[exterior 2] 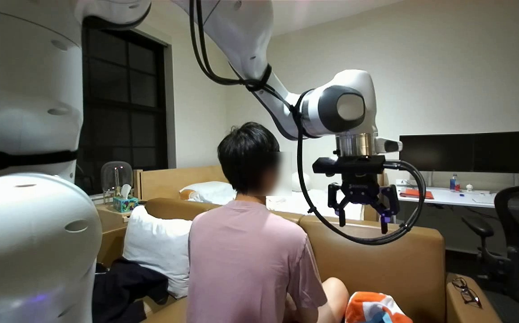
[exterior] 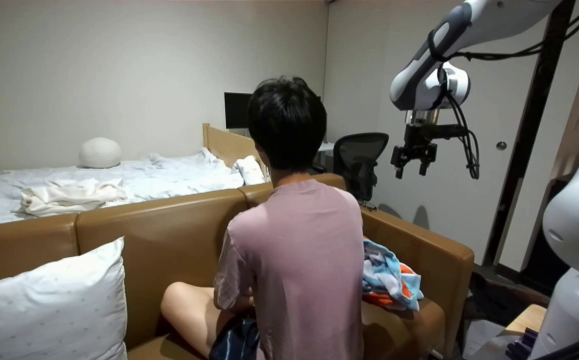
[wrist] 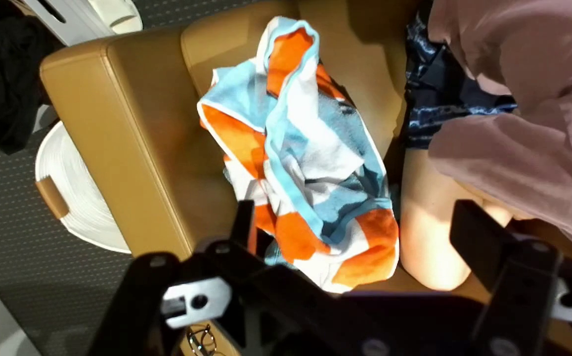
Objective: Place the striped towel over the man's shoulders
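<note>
The striped towel, in orange, white and light blue, lies crumpled on the sofa seat beside the man. It also shows in an exterior view, cut off at the bottom edge, and whole in the wrist view. The man, in a pink T-shirt, sits with his back to the camera in both exterior views. His shoulders are bare of any towel. My gripper is open and empty, high above the seat, fingers pointing down. In the wrist view its fingers stand wide apart, with the towel well below.
The brown sofa has a backrest behind the towel and an armrest beside it. Glasses lie on the armrest. The man's bare knee is close to the towel. An office chair stands beyond the sofa.
</note>
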